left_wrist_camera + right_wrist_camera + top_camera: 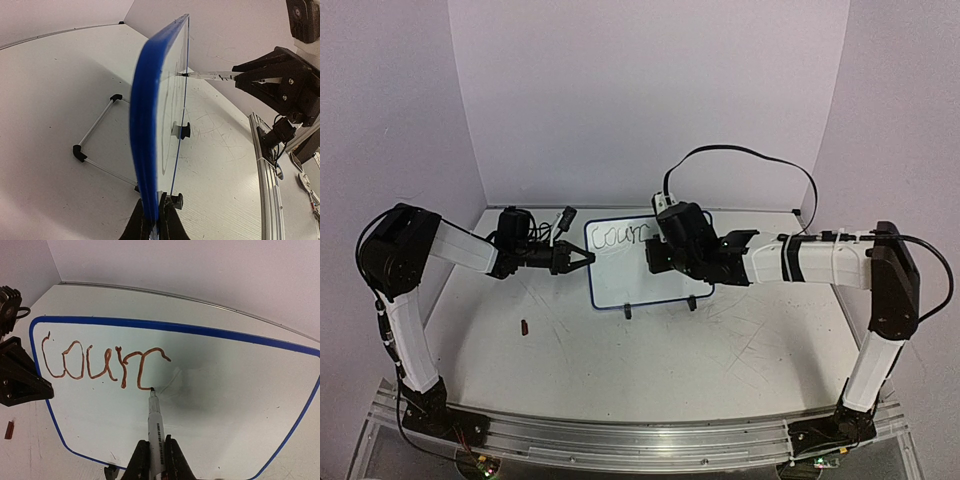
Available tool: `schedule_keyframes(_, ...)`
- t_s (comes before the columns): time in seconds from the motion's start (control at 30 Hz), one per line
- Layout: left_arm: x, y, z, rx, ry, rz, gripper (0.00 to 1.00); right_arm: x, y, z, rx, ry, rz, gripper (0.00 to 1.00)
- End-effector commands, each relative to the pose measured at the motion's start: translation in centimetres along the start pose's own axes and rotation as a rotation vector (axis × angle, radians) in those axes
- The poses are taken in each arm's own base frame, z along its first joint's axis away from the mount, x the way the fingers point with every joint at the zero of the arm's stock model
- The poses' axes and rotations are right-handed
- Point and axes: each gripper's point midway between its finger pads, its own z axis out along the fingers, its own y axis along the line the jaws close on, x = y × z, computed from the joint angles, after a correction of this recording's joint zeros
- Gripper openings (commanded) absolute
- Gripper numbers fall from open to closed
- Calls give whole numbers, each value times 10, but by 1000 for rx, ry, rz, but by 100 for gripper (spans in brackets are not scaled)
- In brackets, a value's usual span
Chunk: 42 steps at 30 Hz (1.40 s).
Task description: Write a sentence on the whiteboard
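Note:
The whiteboard (pixel 630 270) stands upright on two black clip feet at mid table. My left gripper (pixel 582 260) is shut on its left edge; the left wrist view shows the blue frame (pixel 145 130) edge-on between my jaws. My right gripper (pixel 653 258) is shut on a white marker (pixel 156 435). Its tip touches the board (pixel 210 390) at the bottom of a half-drawn fifth letter. The sentence (pixel 102 362) reads "Cour" plus that open curve, in brown-red loopy strokes, and it also shows in the top view (pixel 620 236).
A small red-brown marker cap (pixel 525 325) lies on the table left of the board, also seen in the right wrist view (pixel 9 430). A wire stand (pixel 97 135) with black tips sits behind the board. The back and side walls stand close around the table.

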Motion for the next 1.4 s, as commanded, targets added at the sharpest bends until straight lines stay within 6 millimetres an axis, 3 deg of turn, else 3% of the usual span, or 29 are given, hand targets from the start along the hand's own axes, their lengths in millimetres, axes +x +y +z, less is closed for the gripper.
schedule_keyframes(0.0, -12, 21, -5, -136, -17, 50, 0, -22, -19, -12, 80, -56, 17, 0)
schedule_keyframes(0.93, -11, 21, -5, -137, -15, 50, 0, -51, -18, -2, 89, -119, 13, 0)
schedule_keyframes(1.37, -12, 21, -5, -136, -16, 52, 0, -37, -15, 1, 55, -82, 26, 0)
